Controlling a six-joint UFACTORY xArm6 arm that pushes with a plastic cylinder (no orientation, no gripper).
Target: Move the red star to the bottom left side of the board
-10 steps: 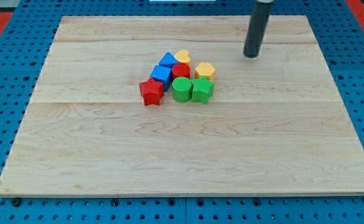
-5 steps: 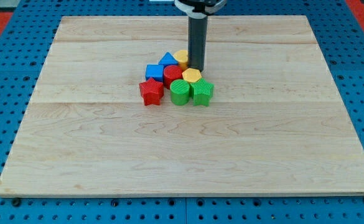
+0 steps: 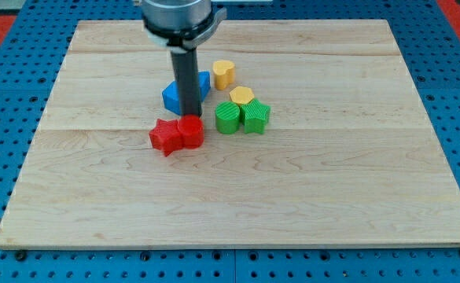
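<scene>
The red star (image 3: 164,137) lies left of the board's centre, touching a second red block (image 3: 190,131) on its right. My tip (image 3: 189,115) stands at the top edge of that red block, just up and right of the star. The rod hides part of the blue blocks behind it.
Two blue blocks (image 3: 174,96) (image 3: 204,83) sit behind the rod. A yellow heart-like block (image 3: 224,73) lies further up. A yellow hexagon (image 3: 241,96) sits above two green blocks (image 3: 228,118) (image 3: 255,115). The wooden board (image 3: 237,196) rests on a blue pegboard.
My tip has swept left and down through the cluster. The red star and the other red block have slid down-left. The blue blocks shifted left and the yellow heart barely moved.
</scene>
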